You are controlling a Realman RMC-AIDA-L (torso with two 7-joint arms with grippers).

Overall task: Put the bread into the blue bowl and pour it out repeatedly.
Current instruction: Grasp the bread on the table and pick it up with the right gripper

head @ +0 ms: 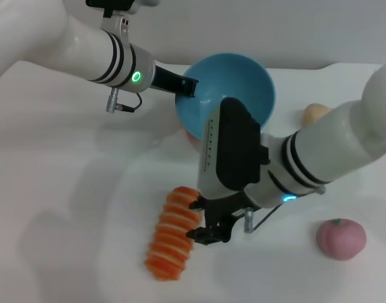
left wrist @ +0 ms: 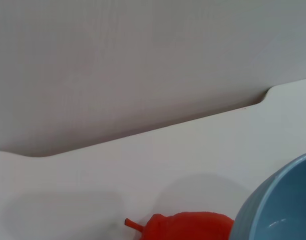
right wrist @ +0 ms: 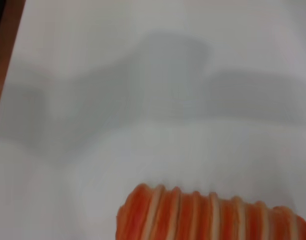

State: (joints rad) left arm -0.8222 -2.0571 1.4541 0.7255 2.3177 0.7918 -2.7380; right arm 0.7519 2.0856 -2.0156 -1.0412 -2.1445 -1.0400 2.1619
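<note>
Bread [head: 172, 237] flat on table, nearer robot than blue bowl [head: 234, 88], striped side up. Right gripper [head: 204, 221] beside bread, fingers spread, holding nothing. Left gripper [head: 187, 86] clamped on bowl rim, bowl tilted. Risk: ridged loaf rolls away under off-centre pinch; bowl slips from rim hold. Count: one bread, one bowl, one pink fruit [head: 341, 238], one beige lump [head: 315, 113], one red-orange piece [left wrist: 185, 226] behind bowl.

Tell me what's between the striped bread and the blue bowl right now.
In the head view, the right gripper and its black wrist housing sit between the bread and the blue bowl, with bare white table beside them.
</note>
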